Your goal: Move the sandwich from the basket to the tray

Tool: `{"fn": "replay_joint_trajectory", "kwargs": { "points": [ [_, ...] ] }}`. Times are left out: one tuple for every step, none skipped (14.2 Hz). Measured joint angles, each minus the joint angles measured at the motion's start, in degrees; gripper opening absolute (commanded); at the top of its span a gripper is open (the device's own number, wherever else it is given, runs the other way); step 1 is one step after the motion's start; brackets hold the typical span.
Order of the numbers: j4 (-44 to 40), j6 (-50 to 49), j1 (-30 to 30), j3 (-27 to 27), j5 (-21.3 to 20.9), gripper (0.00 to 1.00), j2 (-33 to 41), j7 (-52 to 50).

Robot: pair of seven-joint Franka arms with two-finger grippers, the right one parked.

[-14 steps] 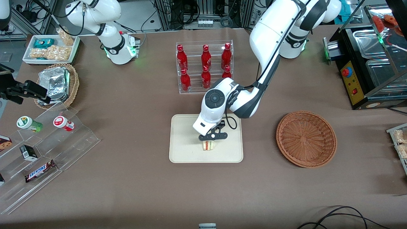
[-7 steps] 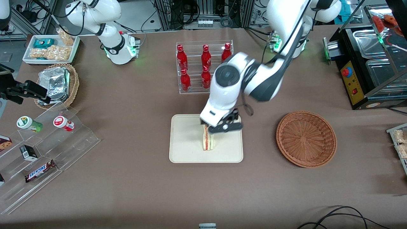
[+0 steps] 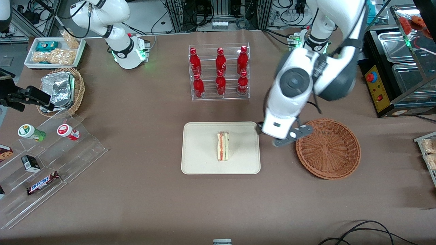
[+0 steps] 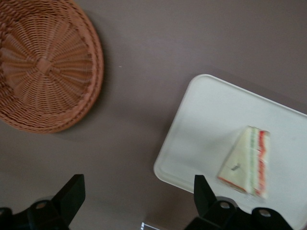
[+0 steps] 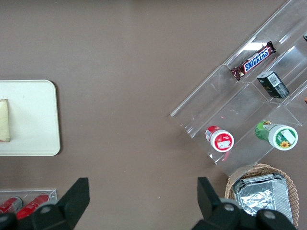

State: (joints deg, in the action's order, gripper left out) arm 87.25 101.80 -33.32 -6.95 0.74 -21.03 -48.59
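The small triangular sandwich [image 3: 223, 146] of pale white bread, with red-orange and green filling showing along its cut edge, lies on the flat cream-beige rectangular tray [image 3: 199, 154] with rounded corners, near the tray's middle and a little toward the working arm's end. Nothing touches it. The tray sits on the brown cloth-covered surface [image 3: 146, 190], about midway along it. The left arm's gripper [image 3: 283, 135] hangs above the strip of bare surface between the tray's corner and the wide, shallow round basket [image 3: 328, 148] of reddish-brown wicker, clear of both. Its two black fingers [image 4: 71, 195] stand wide apart with nothing between them; in the left wrist view the surface and the tray's edge show through the gap. The basket holds nothing and rests just beside the tray toward the working arm's end of the surface. Farther from the front camera than the tray stands a clear acrylic rack [image 3: 219, 71] with six red bottles in two tiers. Toward the parked arm's end, a stepped clear acrylic display [image 3: 51, 160] carries a chocolate bar and small tubs, and a lighter tan wicker basket [image 3: 79, 89] holds foil-wrapped packs.
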Motion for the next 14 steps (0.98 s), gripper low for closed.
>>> {"fn": "replay_joint_trajectory", "kwargs": {
  "points": [
    [1.50,0.01,1.38,-0.04,0.00,1.00,0.66,1.33],
    [3.08,0.01,2.63,-0.09,-0.02,1.00,1.57,2.54],
    [4.71,-0.01,3.73,-0.15,-0.05,1.00,2.77,3.85],
    [6.47,-0.06,4.79,-0.21,-0.12,1.00,4.28,5.77],
    [8.37,-0.10,5.88,-0.25,-0.15,1.00,6.03,8.24],
    [10.36,-0.16,7.00,-0.32,-0.18,1.00,7.99,10.75],
    [12.50,-0.27,8.36,-0.37,-0.21,1.00,10.24,13.35],
    [14.45,-0.57,9.75,-0.41,-0.23,1.00,12.47,16.02],
    [16.25,-1.51,11.21,-0.43,-0.25,1.00,14.77,18.95],
    [17.71,-2.95,12.85,-0.29,-0.26,1.00,16.93,21.89],
    [18.83,-4.40,15.09,0.49,-0.27,1.00,18.87,25.06],
    [19.61,-5.38,18.27,2.55,-0.27,1.00,20.42,27.76],
    [20.12,-5.70,22.15,5.70,-0.27,1.00,21.61,29.77],
    [20.40,-5.76,25.50,8.57,-0.28,1.00,22.43,31.56]
  ]
}}
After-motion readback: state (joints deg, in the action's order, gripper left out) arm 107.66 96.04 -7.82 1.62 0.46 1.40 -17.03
